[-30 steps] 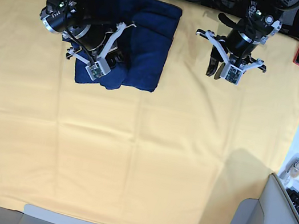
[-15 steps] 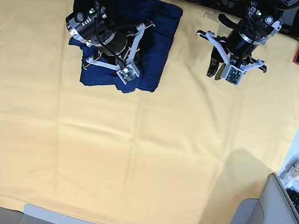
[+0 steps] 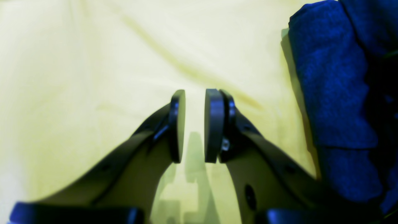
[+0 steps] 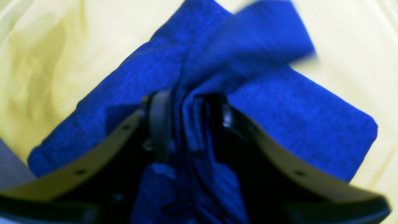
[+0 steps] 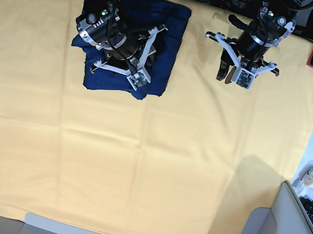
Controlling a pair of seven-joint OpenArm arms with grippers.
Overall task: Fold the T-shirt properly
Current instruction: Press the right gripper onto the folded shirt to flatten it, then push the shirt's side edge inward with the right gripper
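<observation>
The yellow table cloth (image 5: 135, 168) covers the whole work surface. On it, toward eleven o'clock in the base view, lies the T-shirt (image 5: 169, 40), folded into a compact dark blue block. The right gripper (image 5: 131, 58) sits directly on top of that block, and in the right wrist view a bunched ridge of the T-shirt (image 4: 279, 102) stands between its jaws, which are parted around the fabric. The left gripper (image 5: 232, 73) hangs over bare cloth at one o'clock, apart from the shirt; its pads (image 3: 178, 124) are narrowly parted, holding nothing, the shirt's edge at its three o'clock.
</observation>
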